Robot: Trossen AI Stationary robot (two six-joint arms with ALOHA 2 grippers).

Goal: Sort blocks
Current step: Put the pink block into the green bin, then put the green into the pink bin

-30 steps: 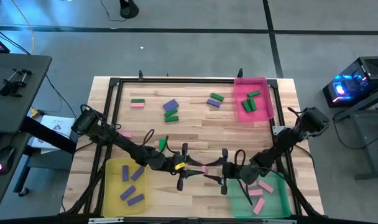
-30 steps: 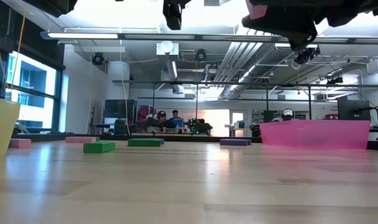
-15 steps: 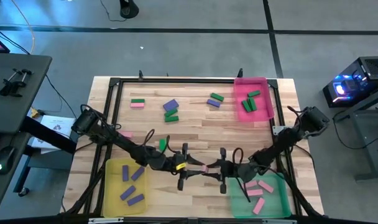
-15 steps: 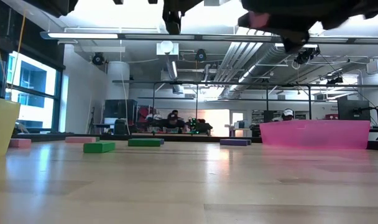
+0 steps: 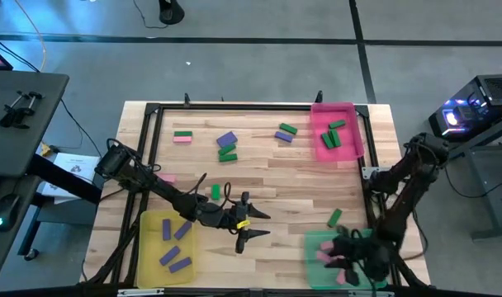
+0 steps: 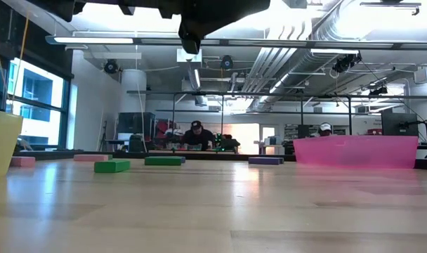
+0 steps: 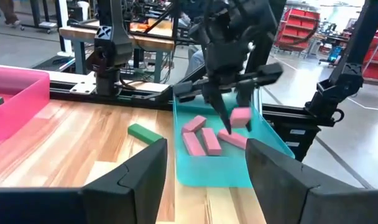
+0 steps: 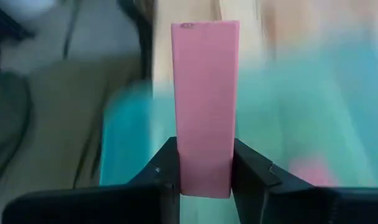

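Tabletop (image 5: 259, 169) was pale wood planking inside a black metal frame, on a grey floor crossed by dark seams. Pink tray (image 5: 336, 132) sat at the far right corner with green blocks (image 5: 333, 135) in it; yellow tray (image 5: 165, 245) sat at the near left corner with purple blocks (image 5: 174, 245) in it; green tray (image 5: 347, 257) sat at the near right corner with pink blocks (image 7: 201, 138) lying in it. Loose blocks lay on the far half of the wood: a green and pink pair (image 5: 182, 137) far left, a purple and green cluster (image 5: 227, 146) beside it, a green and purple pair (image 5: 286, 132) near the pink tray. A single green block (image 5: 334, 217) lay on the wood just beside the green tray's far edge. Left gripper (image 5: 253, 223) hung over the near centre of the table, jaws spread wide, nothing between them. Right gripper (image 7: 231, 107) hung above the green tray, fingers clamped on a pink block (image 8: 204, 106) that stood up out of the jaws. In the low view the room beyond showed as a large open workshop with ceiling ducts and strip lights, windows on the left, and a person in a cap (image 6: 196, 135) at a distant bench. A black desk (image 5: 20, 124) stood left of the table; a computer case with blue lights (image 5: 474, 107) stood to the right.
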